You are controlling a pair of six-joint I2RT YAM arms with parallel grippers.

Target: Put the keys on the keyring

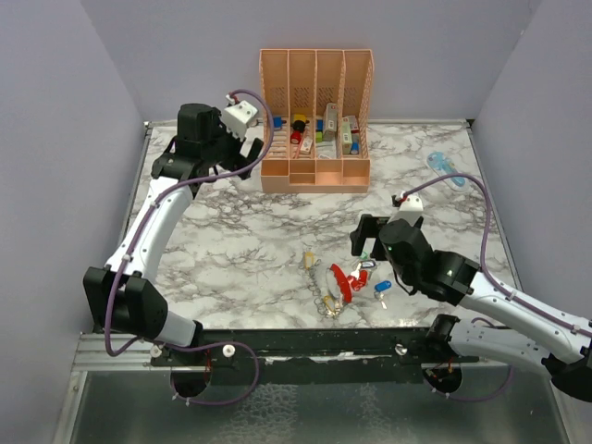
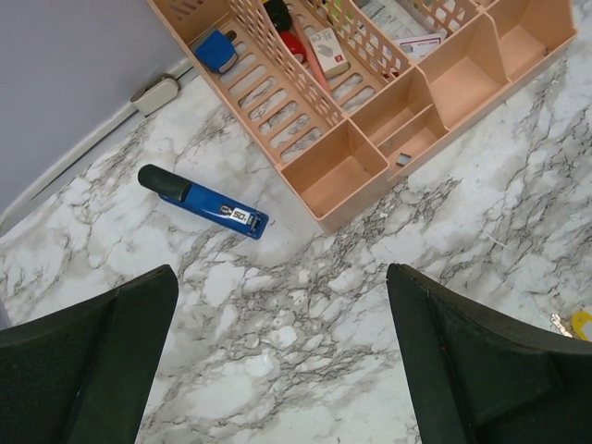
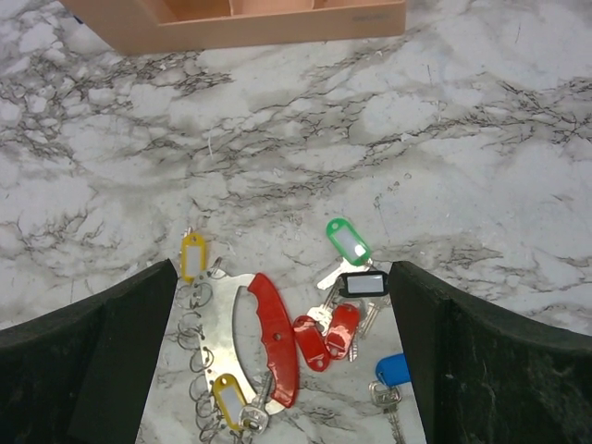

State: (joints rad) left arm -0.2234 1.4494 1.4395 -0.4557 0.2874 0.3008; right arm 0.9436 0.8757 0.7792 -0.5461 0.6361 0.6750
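Observation:
The keyring is a silvery crescent plate with a red grip and several small rings along its edge, lying flat on the marble near the table's front. Two yellow-tagged keys hang on its rings. To its right lie loose keys with a green tag, a black tag, two red tags and a blue tag. My right gripper hovers open over them, holding nothing. At the back left, my left gripper stands open over bare marble.
An orange slotted rack holding small items stands at the back centre. A dark-blue stapler-like tool lies left of it. A pale-blue gadget lies at the back right. Grey walls close three sides.

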